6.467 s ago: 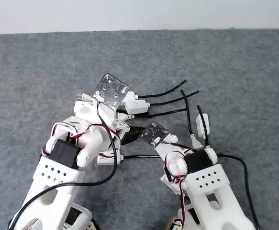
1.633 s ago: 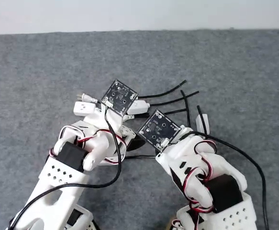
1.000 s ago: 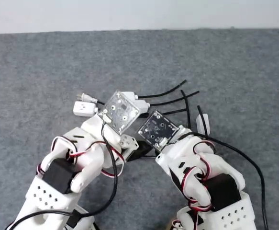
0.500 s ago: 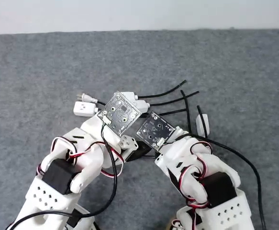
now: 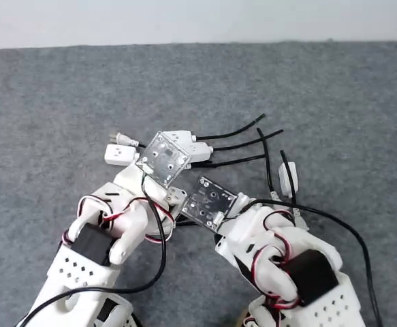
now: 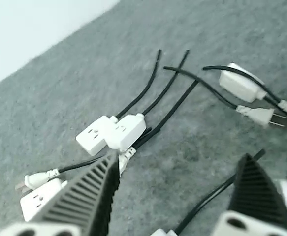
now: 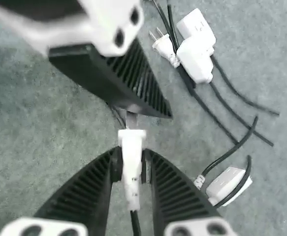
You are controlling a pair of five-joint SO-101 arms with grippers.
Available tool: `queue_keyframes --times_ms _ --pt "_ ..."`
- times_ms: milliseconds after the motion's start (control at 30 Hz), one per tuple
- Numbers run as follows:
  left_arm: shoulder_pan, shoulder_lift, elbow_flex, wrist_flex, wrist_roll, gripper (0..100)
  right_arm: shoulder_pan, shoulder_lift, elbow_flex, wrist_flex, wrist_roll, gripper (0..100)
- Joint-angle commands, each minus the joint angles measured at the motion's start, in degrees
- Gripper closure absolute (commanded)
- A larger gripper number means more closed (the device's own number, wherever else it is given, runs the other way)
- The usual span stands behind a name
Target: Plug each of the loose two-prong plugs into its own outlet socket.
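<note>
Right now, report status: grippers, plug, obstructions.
Left gripper open, near white sockets. Right gripper shut on white plug. Left finger right ahead of plug.

White held plug (image 7: 132, 172) pinched between fingers of right gripper (image 7: 132, 153), lying in line with fingers, metal prongs pointing forward, black cord running back out of grip. Ahead of wide-spread left gripper (image 6: 180, 157): white socket pair (image 6: 111, 135) lying side by side, touching, slots up, black cords leading away. Beside one fingertip: loose plug (image 6: 39, 178) just beside third socket (image 6: 35, 202). Well beyond other fingertip: fourth socket (image 6: 239, 83), far plug (image 6: 259, 115) near it, prongs bare.
</note>
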Motion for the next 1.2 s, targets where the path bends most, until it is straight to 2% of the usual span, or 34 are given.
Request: queue_keyframes --times_ms 0,700,900,1167 --pt "-0.62 -0.88 0.66 -2.02 -0.88 65 -0.57 -0.92 -5.89 1.80 -0.70 99.0" --pt "-0.35 -1.14 0.66 -1.41 -0.53 65 -0.57 -0.92 -6.68 3.38 -0.70 99.0" --pt "-0.62 -1.14 -8.75 7.65 -0.26 65 -0.48 -0.92 -6.59 3.47 -0.70 99.0" --pt "-0.53 -1.49 -11.74 11.96 0.18 65 -0.22 -0.92 -6.59 3.47 -0.70 99.0"
